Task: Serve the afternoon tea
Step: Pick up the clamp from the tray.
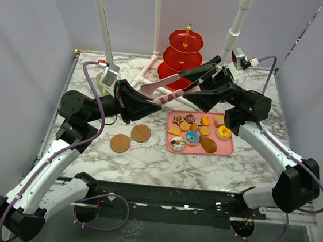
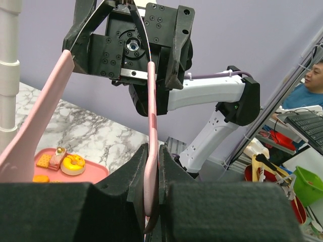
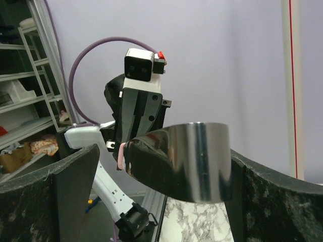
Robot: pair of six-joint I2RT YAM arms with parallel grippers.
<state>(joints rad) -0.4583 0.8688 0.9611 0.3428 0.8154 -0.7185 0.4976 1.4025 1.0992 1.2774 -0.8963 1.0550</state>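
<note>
Pink-armed tongs [image 1: 160, 87] hang in the air in front of the translucent red three-tier stand [image 1: 184, 57]. My left gripper [image 2: 151, 151] is shut on one pink arm of the tongs [image 2: 150, 101]; the other arm splays off to the left. My right gripper [image 3: 164, 151] stands open around the tongs' shiny metal hinge band [image 3: 202, 161], with a gap on its left side. Assorted cookies and pastries [image 1: 193, 137] lie on a pink tray [image 1: 227, 152] below the grippers. Two brown round coasters [image 1: 141, 133] [image 1: 120, 143] rest left of the tray.
A pale green mug [image 1: 101, 80] peeks out behind the left arm at the back left. White poles [image 1: 102, 22] rise at the back of the marble table [image 1: 163, 161]. Purple walls close in the sides.
</note>
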